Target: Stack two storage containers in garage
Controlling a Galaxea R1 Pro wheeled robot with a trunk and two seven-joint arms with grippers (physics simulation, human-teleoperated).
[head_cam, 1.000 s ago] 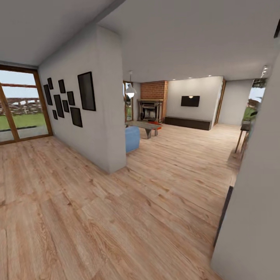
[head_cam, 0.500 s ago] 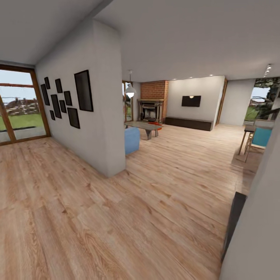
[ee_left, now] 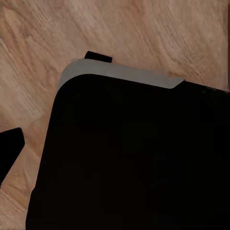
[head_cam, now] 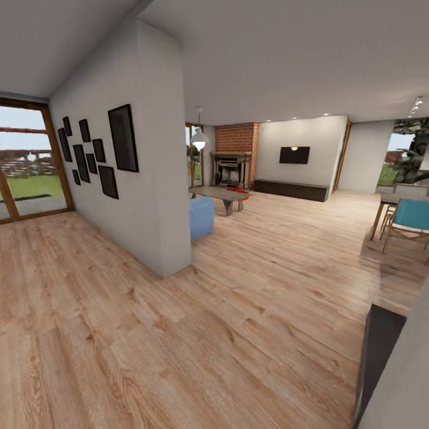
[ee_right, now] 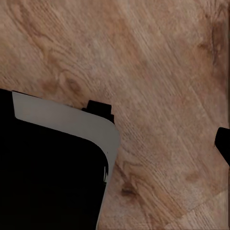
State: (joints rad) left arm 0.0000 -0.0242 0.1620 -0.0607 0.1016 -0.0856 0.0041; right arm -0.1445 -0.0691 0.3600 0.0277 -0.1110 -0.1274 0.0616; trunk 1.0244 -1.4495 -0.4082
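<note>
Far ahead in the head view, a small orange-red patch (head_cam: 241, 190) shows on the floor by the low coffee table (head_cam: 219, 193); it may be the storage containers, too small to make out. The living room lies there, with its brick fireplace (head_cam: 232, 164) and a blue sofa end (head_cam: 201, 217). Light wood planks (head_cam: 179, 333) cover the floor. In the left wrist view a dark fingertip (ee_left: 9, 149) hangs over planks beside my black base (ee_left: 134, 158). The right wrist view has a dark fingertip (ee_right: 223, 143) at its edge. Neither view reveals how the jaws stand.
A white partition wall (head_cam: 158, 179) with black picture frames juts out at the left. Glass doors (head_cam: 27, 161) stand far left. A dining table and teal chair (head_cam: 411, 215) are at the right. A pale wall with a dark panel (head_cam: 381, 357) is close on my right.
The whole picture has shifted: the camera has moved forward and turned a little. The right wall has slid toward the edge of view, uncovering the teal chair and table. Nothing in the room itself moved.
</note>
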